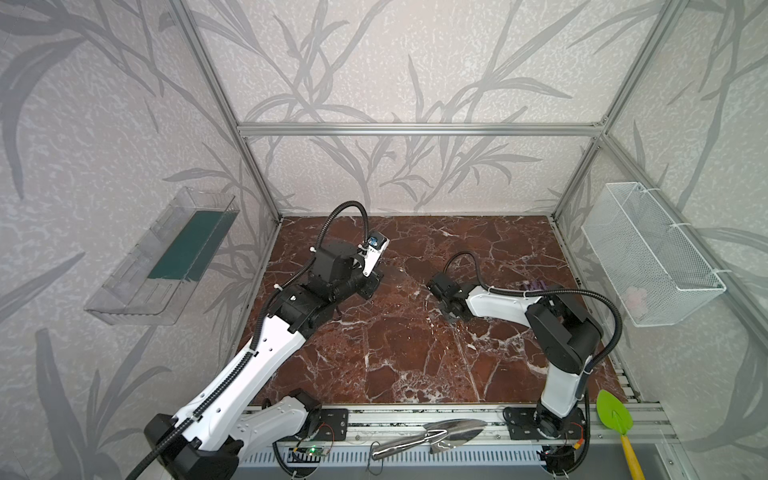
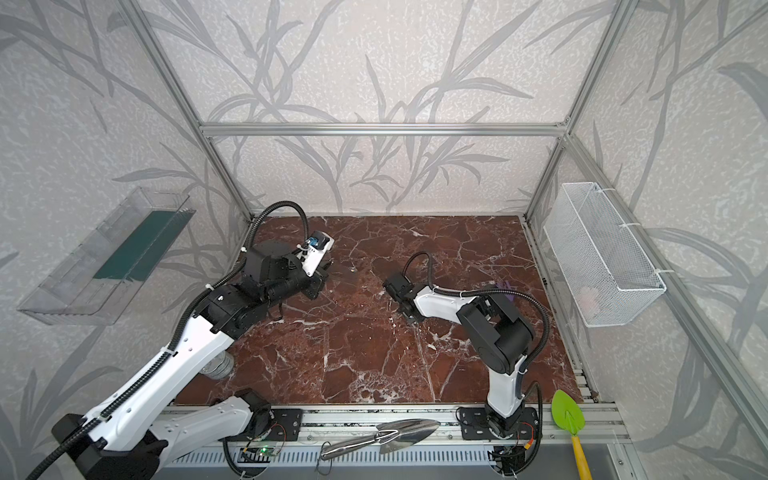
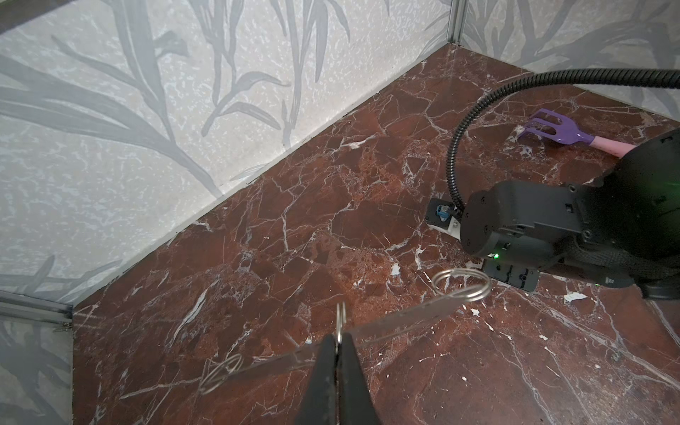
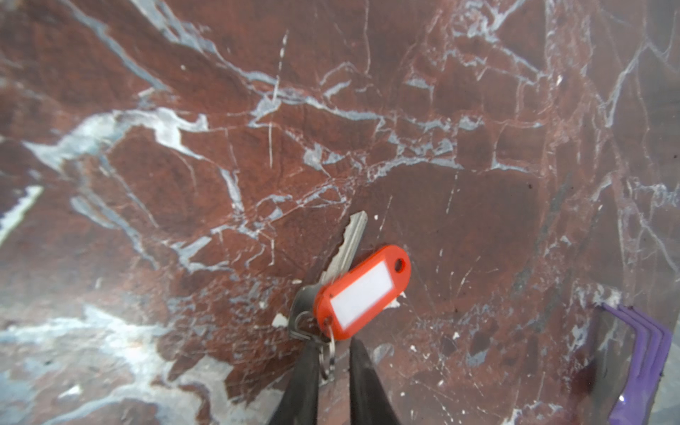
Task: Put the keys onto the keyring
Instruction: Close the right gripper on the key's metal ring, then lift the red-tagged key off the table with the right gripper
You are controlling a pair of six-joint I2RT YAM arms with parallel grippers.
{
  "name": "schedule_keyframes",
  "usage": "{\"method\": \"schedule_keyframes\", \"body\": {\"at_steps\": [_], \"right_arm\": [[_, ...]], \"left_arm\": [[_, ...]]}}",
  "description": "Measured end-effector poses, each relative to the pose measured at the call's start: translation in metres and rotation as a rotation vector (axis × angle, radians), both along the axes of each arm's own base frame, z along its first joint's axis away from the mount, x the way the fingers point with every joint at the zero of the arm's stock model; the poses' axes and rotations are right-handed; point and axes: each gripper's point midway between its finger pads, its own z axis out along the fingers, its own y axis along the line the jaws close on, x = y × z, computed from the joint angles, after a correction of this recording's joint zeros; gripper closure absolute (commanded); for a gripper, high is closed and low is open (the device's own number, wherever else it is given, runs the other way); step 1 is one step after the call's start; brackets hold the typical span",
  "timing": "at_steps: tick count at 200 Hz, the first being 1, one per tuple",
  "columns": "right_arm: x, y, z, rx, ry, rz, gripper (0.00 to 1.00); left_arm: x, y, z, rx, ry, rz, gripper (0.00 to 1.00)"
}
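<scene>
Left gripper [image 3: 337,340]: jaws fully closed, pinching the keyring [image 3: 340,317], a thin steel split ring held edge-on above the marble table [image 3: 257,239], left of centre. A second split ring [image 3: 461,286] shows just beside the end of a clear strip [image 3: 404,318].

Right gripper [image 4: 334,345]: low over the table, right of centre, jaws narrowly apart. They straddle the small ring [image 4: 330,355] of the keys [image 4: 351,235], and a gap shows between that ring and one finger [image 4: 364,371]. The keys, one silver key with a red tag [image 4: 362,292], lie flat on the table. A purple rake [image 4: 644,353] lies further right.
</scene>
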Motion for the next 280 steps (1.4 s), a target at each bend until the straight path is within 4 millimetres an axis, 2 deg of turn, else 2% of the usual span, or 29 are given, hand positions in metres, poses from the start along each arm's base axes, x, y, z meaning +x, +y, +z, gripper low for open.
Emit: {"method": "schedule_keyframes", "body": {"at_steps": [78,132,207,280], "right_arm": [[-0.004,-0.004,-0.001,0.07,0.027,-0.01,1.0],[-0.003,-0.005,0.009,0.131,0.016,-0.002,1.0],[-0.003,0.005,0.062,0.302,-0.084,0.097,1.0],[-0.024,0.048,0.122,0.586,-0.15,0.35,1.0]], "left_arm": [[-0.001,-0.001,0.0,-0.002,0.002,-0.008,1.0],[-0.001,-0.001,0.0,0.002,0.0,-0.011,1.0],[-0.002,-0.003,0.0,-0.002,0.002,-0.021,1.0],[-0.003,-0.005,0.0,-0.01,0.006,-0.035,1.0]]}}
